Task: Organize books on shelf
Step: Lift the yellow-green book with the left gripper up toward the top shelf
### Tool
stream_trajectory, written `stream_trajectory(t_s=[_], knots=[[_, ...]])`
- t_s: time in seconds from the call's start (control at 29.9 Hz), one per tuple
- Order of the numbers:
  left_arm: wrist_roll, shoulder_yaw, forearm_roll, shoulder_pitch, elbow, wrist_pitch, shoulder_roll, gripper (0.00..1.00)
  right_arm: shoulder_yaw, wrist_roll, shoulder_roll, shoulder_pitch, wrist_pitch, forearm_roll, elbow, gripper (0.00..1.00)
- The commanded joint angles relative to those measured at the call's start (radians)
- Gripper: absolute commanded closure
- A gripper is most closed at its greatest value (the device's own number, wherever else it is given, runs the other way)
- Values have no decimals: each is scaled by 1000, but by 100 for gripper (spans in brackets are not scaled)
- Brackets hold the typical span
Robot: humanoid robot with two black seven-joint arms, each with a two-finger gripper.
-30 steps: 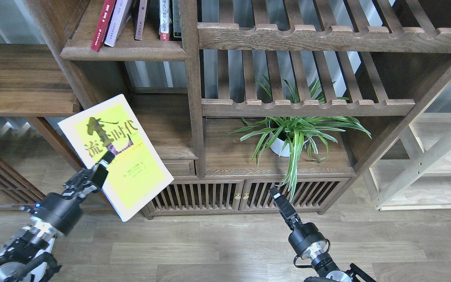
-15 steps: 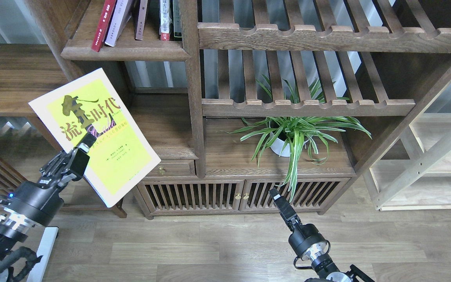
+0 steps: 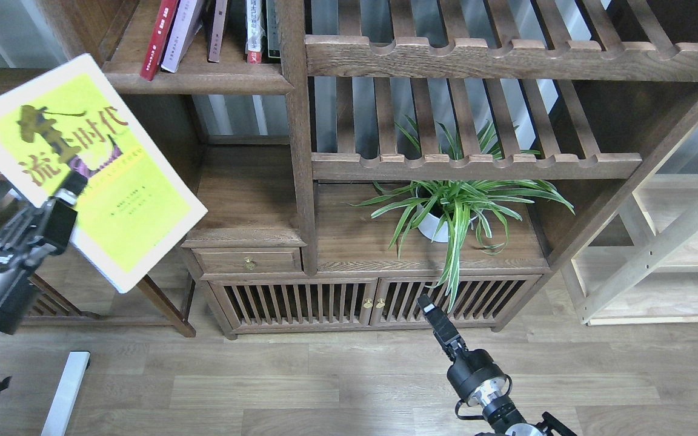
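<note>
At the top left of the frame, the shelf (image 3: 203, 75) holds leaning books (image 3: 161, 36). Left claw (image 3: 67, 191) grips the tilted yellow-green book (image 3: 113, 181) at far left, below that shelf. Right claw (image 3: 431, 312), bottom centre, carries nothing; its opening I cannot tell

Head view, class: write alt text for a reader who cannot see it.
The left gripper holds a yellow-green book tilted in the air, left of a dark wooden bookcase. The right gripper hangs empty before a potted plant.
</note>
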Motion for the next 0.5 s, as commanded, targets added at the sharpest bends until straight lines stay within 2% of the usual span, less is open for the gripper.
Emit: stream_trajectory(t_s=[0.0, 0.17, 0.37, 0.47], knots=[[21, -36, -10, -15, -6, 0, 2, 100, -2, 0, 0, 0, 0, -1, -2, 1], [57, -63, -10, -60, -4, 0, 18, 100, -3, 0, 0, -1, 2, -4, -2, 1], [124, -93, -10, -118, -1, 0, 42, 100, -3, 0, 0, -1, 5, -6, -2, 1], [127, -93, -10, -138, -3, 0, 71, 100, -2, 0, 0, -1, 5, -6, -2, 1]])
